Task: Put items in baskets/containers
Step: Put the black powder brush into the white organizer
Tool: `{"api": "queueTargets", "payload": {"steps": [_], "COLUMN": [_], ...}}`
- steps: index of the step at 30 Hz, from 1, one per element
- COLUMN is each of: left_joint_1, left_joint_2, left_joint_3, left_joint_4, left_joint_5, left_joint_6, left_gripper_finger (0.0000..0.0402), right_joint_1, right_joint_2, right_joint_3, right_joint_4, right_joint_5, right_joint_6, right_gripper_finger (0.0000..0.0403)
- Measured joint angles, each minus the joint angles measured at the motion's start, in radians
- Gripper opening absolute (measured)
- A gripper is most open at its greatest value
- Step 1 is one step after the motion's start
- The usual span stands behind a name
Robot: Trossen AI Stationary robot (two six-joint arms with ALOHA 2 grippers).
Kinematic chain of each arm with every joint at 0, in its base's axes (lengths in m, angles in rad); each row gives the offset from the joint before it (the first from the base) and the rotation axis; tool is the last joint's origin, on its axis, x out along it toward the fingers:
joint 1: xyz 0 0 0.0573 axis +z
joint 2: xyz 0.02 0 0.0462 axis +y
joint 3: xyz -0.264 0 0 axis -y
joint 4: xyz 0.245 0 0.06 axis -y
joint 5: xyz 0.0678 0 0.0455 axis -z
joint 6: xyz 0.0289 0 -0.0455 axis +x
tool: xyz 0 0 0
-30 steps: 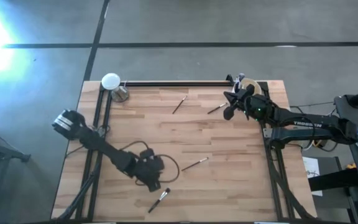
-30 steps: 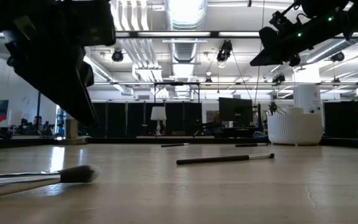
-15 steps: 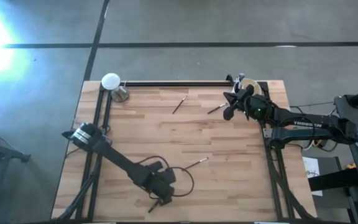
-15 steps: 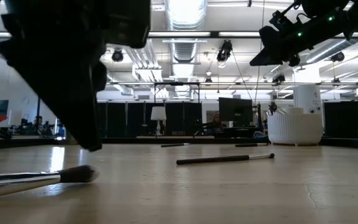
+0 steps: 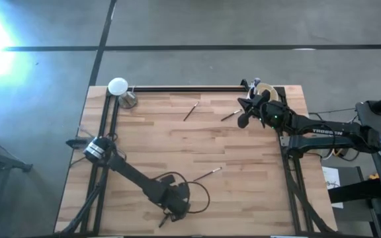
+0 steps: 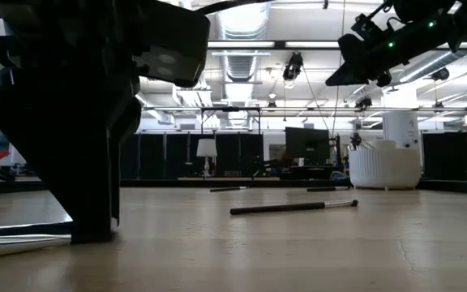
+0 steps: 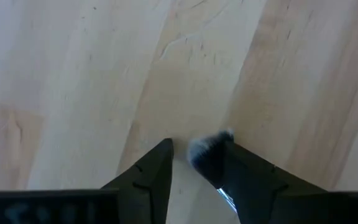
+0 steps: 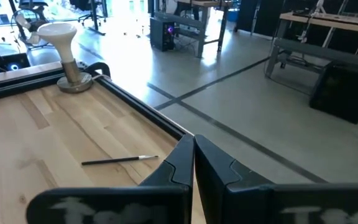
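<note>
Fluffy-head brush (image 7: 209,155) lies flat on the table (image 5: 243,152) near its front edge, head between the left gripper's (image 7: 197,163) spread, empty fingers. Step: pickup. Next: close on it, lift, carry far across to the white cup (image 6: 383,166). Clenched right gripper (image 5: 243,111) hovers beside the cup, so approach room there is tight.

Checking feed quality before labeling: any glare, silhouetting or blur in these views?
High view: blown-out glare on the floor at top left. Low view: bright ceiling lights backlight the left claw into a black silhouette hiding most of the fluffy brush. Left wrist view: brush head soft-edged between the fingers.
</note>
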Motion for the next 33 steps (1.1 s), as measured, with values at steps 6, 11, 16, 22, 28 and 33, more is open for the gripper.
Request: {"api": "queueTargets", "payload": {"steps": [6,11,16,22,28,33], "left_joint_1": [-0.001,-0.003,-0.008,-0.006,-0.01,0.015], "left_joint_2": [0.001,-0.005,-0.049,-0.172,-0.356,-0.541], "left_joint_3": [-0.001,-0.008,-0.018,-0.04,-0.151,-0.361], "left_joint_4": [-0.025,-0.065,-0.196,-0.287,-0.222,0.116], "left_joint_5": [0.003,0.012,0.019,-0.194,-0.444,-0.594], "left_joint_6": [0.018,0.04,0.067,0.095,0.168,0.399], "left_gripper_finger": [0.0108,0.0018,0.0003,0.0001,0.0001,0.0], "right_joint_1": [0.0,0.0,0.0,0.003,0.003,0.004], "right_joint_2": [0.0,0.0,0.0,0.0,0.0,0.0], "right_joint_3": [0.0,0.0,0.0,0.0,0.0,0.0], "right_joint_4": [0.0,0.0,0.0,0.001,0.002,0.011], "right_joint_5": [0.0,0.0,0.0,0.0,0.0,-0.039], "right_joint_6": [0.0,0.0,0.0,-0.001,-0.003,0.0], "right_gripper_finger": [0.0008,0.0008,0.0008,0.0008,0.0008,0.0008]}}
